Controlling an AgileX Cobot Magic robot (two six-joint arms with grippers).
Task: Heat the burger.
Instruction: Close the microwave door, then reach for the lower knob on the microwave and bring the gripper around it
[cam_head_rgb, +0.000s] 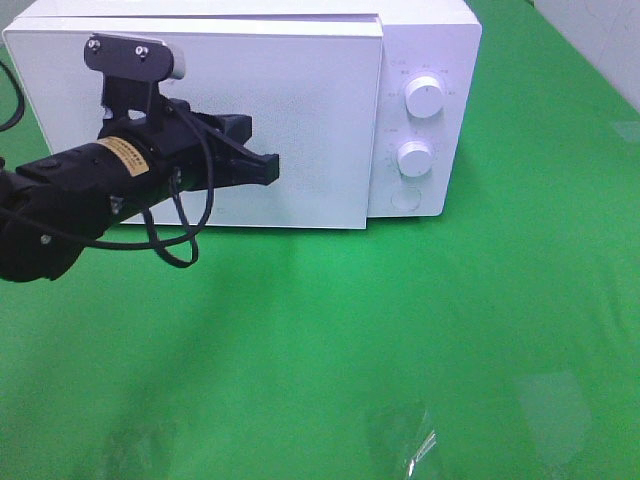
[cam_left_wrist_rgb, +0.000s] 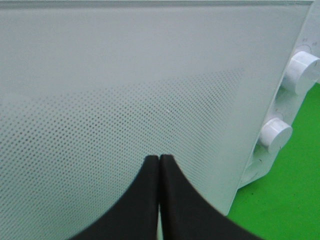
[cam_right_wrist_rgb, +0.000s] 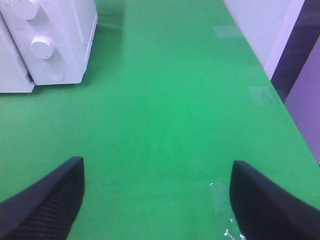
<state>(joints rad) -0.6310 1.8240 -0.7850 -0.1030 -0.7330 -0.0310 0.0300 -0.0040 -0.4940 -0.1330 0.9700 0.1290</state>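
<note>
The burger shows in no view, and whether it lies behind the dot-screened door (cam_head_rgb: 310, 110) of the white box-shaped microwave oven (cam_head_rgb: 445, 55) at the far edge of the green bench (cam_head_rgb: 420, 330) cannot be told.

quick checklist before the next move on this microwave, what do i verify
1. Left gripper shut, tips together: ok.
2. Left gripper pointed at the dotted white door of the white box-shaped microwave: ok; whether it touches, cannot tell.
3. Door fully latched: cannot tell.
4. Burger inside: cannot tell; the door hides the inside and no burger is in view.
5. Right gripper open, holding nothing, above the green table cover: ok.
6. Upper white round knob and lower white round knob unobstructed: ok.
</note>
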